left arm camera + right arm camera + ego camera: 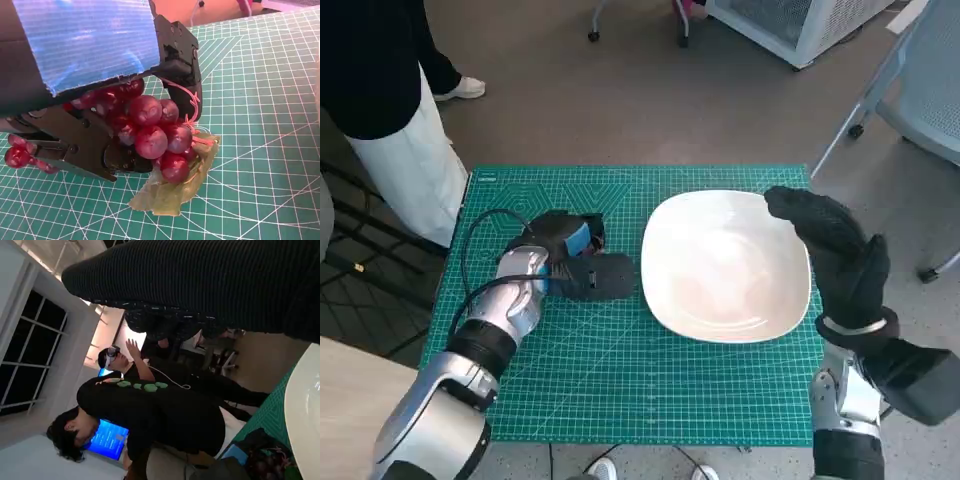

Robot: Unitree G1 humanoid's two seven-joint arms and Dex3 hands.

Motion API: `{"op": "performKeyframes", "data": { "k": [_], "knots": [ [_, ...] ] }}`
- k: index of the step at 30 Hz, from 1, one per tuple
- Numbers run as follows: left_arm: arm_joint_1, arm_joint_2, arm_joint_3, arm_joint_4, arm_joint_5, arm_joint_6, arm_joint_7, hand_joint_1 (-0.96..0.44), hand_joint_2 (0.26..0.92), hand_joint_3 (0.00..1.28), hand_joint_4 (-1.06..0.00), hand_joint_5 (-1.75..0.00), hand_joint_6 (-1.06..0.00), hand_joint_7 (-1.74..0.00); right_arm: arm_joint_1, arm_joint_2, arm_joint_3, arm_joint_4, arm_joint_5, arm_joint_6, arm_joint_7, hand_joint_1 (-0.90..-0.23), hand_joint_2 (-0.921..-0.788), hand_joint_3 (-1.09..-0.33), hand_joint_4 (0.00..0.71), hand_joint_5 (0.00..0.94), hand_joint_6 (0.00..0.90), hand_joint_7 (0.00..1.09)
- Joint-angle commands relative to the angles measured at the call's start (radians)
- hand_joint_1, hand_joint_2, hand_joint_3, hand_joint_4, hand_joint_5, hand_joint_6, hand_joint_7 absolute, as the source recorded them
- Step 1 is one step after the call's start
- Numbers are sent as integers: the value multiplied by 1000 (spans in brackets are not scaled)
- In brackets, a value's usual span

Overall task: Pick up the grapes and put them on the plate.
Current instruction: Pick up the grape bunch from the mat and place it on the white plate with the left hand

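On mat, left hand (100,100) clenching around grapes (155,135), bunch still touching tabletop; plate (725,265) lying just right of it. Right hand (835,250) hovering released over plate rim.

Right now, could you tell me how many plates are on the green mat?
1. The white plate sits on the mat's right half, beside the right hand; the left hand lies left of it. Nothing suggests another is hidden.

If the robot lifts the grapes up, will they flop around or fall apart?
Probably a bit floppy: the grapes are a loose bunch of round berries, and a few hang apart beside the left hand. The shiny skins look slippery. The green leaf underneath looks thin and would likely droop.
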Motion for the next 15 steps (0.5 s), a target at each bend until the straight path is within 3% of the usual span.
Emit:
{"op": "performKeyframes", "data": {
  "k": [1,15],
  "knots": [
    [22,4,0,20,-4,3,-16,2,921,274,-465,-1393,-385,-1409,1,-4,2,17,2,13,9,-526,-921,-623,174,1,-1,365],
    [19,21,6,-32,0,16,-27,2,921,274,-476,-1395,-374,-1407,0,-3,6,13,-2,11,6,-527,-921,-625,173,0,-1,364]
  ]
}}
